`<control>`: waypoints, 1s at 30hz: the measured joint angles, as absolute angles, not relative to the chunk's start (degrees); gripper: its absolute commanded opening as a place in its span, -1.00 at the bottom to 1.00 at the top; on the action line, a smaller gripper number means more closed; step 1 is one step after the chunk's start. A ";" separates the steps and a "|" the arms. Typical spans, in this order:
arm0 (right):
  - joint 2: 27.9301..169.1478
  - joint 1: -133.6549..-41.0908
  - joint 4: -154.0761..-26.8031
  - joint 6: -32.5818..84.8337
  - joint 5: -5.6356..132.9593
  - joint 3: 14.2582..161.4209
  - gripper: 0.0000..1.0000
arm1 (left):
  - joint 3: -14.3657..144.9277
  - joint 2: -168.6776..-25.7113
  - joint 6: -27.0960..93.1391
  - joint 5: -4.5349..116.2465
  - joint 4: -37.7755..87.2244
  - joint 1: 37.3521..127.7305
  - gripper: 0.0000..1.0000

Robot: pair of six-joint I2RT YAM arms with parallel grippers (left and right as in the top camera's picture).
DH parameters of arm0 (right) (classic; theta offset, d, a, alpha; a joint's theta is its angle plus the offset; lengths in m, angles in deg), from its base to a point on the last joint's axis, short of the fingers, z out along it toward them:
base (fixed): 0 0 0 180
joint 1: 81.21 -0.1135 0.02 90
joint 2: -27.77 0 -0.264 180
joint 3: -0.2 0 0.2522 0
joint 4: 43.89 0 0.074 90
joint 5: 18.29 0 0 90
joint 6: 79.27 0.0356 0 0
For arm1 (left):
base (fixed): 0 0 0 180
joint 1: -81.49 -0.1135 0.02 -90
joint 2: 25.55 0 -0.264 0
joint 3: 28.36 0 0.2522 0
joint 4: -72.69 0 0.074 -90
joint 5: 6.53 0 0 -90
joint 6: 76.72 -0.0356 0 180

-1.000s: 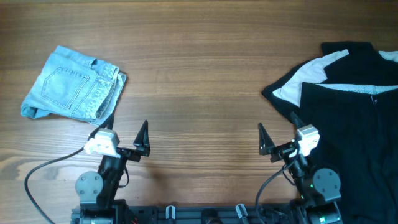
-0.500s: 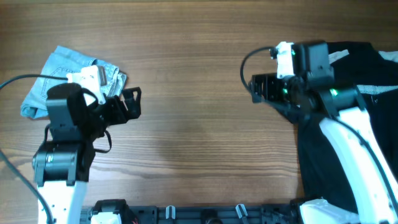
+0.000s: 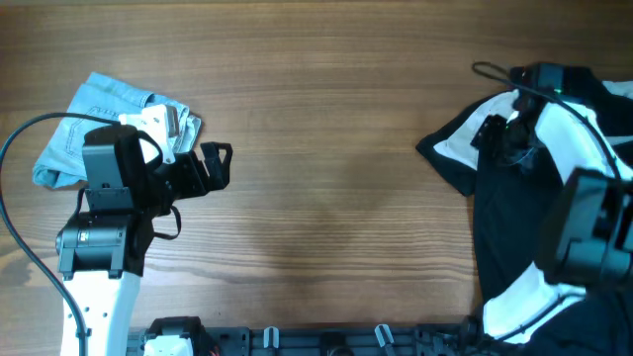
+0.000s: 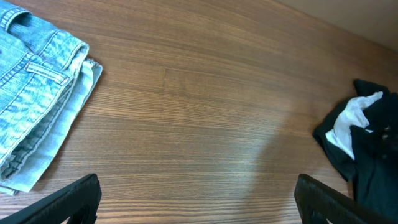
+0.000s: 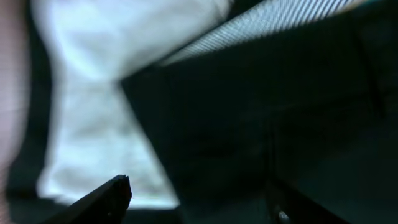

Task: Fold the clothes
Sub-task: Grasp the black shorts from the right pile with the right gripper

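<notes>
A heap of black and off-white garments (image 3: pixel 554 218) lies at the right of the table; it also shows at the far right of the left wrist view (image 4: pixel 367 143). My right gripper (image 3: pixel 499 138) is closing, low over the heap's off-white patch (image 5: pixel 93 106) and black fabric (image 5: pixel 249 124). My left gripper (image 3: pixel 213 163) is open and empty above bare wood, just right of a folded pair of light blue denim shorts (image 3: pixel 114 133), which also shows in the left wrist view (image 4: pixel 31 106). The black shorts cannot be told apart within the heap.
Wooden table (image 3: pixel 326 148) with bare wood between the two piles. A black cable (image 3: pixel 30 178) loops from the left arm at the left edge. The arm bases stand along the front edge.
The left arm rose from the front edge and now hovers by the denim shorts. The right one swung right and came down onto the black and white heap.
</notes>
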State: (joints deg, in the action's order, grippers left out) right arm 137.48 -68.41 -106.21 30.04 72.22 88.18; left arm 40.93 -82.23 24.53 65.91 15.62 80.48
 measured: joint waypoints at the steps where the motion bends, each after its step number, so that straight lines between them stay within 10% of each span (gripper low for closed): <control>1: 139.16 -68.41 -105.99 30.41 72.90 88.16 0.37 | 40.93 -82.23 24.53 65.91 15.62 80.48 1.00; 8: 139.55 -68.13 -105.18 31.50 77.11 88.81 -0.90 | 40.93 -82.23 24.53 65.74 15.86 80.48 1.00; 19: 117.08 -66.86 -101.77 22.74 66.06 90.67 -0.91 | 40.93 -82.21 24.53 65.71 16.08 80.48 0.99; 23: 104.82 -86.12 -101.73 23.04 55.19 93.86 -0.91 | 40.93 -79.50 24.53 65.36 16.52 80.48 0.99; 24: 104.41 -92.54 -101.49 23.33 54.32 94.21 -0.83 | 40.93 -78.08 24.51 65.34 17.19 80.48 1.00; 25: 105.04 -102.57 -100.94 23.92 52.98 94.30 0.08 | 40.93 -76.40 24.53 65.43 17.89 80.48 1.00; 27: 108.43 -117.55 -99.59 24.97 54.95 94.32 0.73 | 41.04 -73.58 24.51 66.87 18.13 80.48 1.00; 30: 111.88 -128.82 -101.34 26.61 64.55 94.32 0.82 | 41.09 -71.04 24.53 69.23 17.96 80.52 0.99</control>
State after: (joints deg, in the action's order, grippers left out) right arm 111.88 -128.82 -101.34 26.61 64.55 94.32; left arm 41.09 -71.04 24.53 69.23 17.96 80.52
